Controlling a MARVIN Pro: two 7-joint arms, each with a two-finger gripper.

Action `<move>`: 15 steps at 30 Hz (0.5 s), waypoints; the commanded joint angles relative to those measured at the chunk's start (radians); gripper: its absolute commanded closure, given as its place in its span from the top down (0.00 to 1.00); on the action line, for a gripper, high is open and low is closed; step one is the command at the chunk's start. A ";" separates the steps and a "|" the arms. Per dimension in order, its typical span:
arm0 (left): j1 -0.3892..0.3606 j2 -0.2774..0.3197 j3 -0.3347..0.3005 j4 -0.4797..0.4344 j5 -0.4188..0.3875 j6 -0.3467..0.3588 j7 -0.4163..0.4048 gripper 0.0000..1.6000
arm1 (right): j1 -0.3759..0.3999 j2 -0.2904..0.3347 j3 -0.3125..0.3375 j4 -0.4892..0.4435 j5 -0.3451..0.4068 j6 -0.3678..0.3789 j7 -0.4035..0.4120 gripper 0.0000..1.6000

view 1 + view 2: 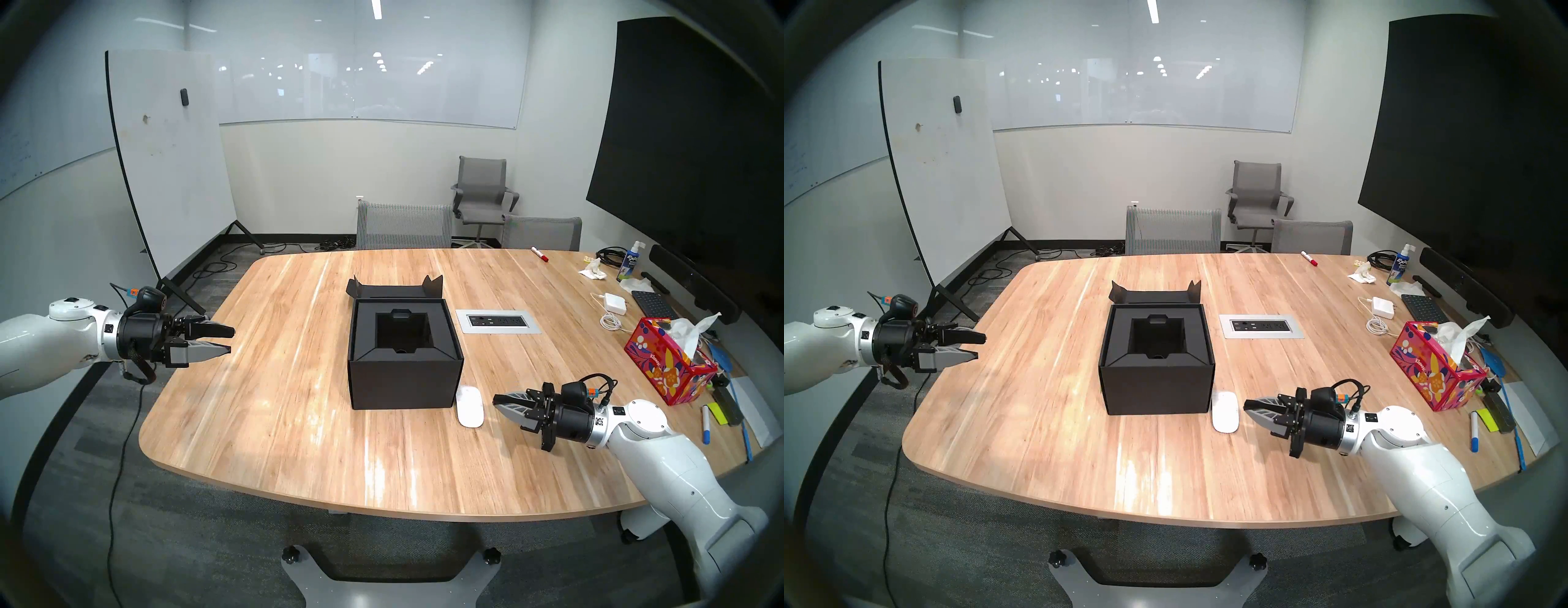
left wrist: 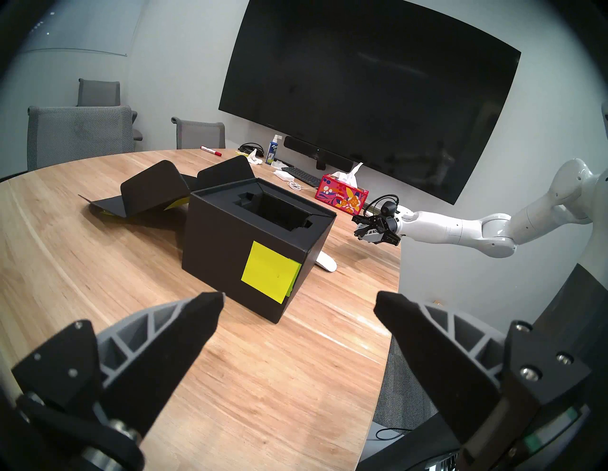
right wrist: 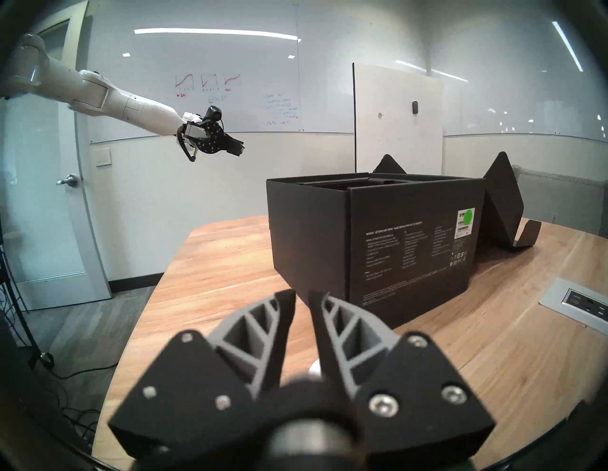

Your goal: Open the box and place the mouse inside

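A: Right pincer point(image 1: 498, 403)?
B: Over the bench's point(image 1: 271, 424) near-right part, tips nearly pressed together w/ a thin gap, holding nothing. It points at the mouse point(image 1: 469, 406) from just beside it.
A: Left pincer point(image 1: 231, 339)?
B: Spread wide, empty, over the bench's left edge.
A: Mouse & box?
B: Mouse lies flat by the box's point(image 1: 403, 382) near-right corner. Box is mid-bench, lid flap point(image 1: 392, 291) folded back, insert exposed.

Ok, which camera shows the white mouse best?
The head stereo left view: the mouse lies whole on the table beside the box. Head stereo right matches. The left wrist view shows only its end behind the box; the right wrist view shows a white sliver.
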 commanded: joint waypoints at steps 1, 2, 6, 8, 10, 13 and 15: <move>-0.011 -0.002 -0.011 -0.002 -0.009 0.004 0.000 1.00 | 0.020 0.019 0.003 -0.028 -0.002 0.014 0.014 0.07; -0.011 -0.002 -0.011 -0.002 -0.009 0.004 0.000 1.00 | 0.018 0.021 0.002 -0.031 -0.005 0.019 0.014 0.00; -0.011 -0.002 -0.011 -0.002 -0.009 0.004 0.000 1.00 | 0.015 0.034 -0.003 -0.045 -0.018 0.043 0.021 0.00; -0.011 -0.002 -0.011 -0.002 -0.009 0.004 0.000 1.00 | 0.015 0.038 -0.004 -0.050 -0.023 0.053 0.022 0.00; -0.011 -0.002 -0.011 -0.002 -0.009 0.004 0.000 1.00 | 0.013 0.039 -0.002 -0.054 -0.024 0.056 0.025 0.00; -0.011 -0.002 -0.011 -0.002 -0.009 0.004 0.000 1.00 | 0.010 0.041 0.000 -0.060 -0.027 0.059 0.034 0.00; -0.011 -0.002 -0.011 -0.002 -0.009 0.004 0.000 1.00 | 0.011 0.041 0.000 -0.061 -0.031 0.064 0.039 0.00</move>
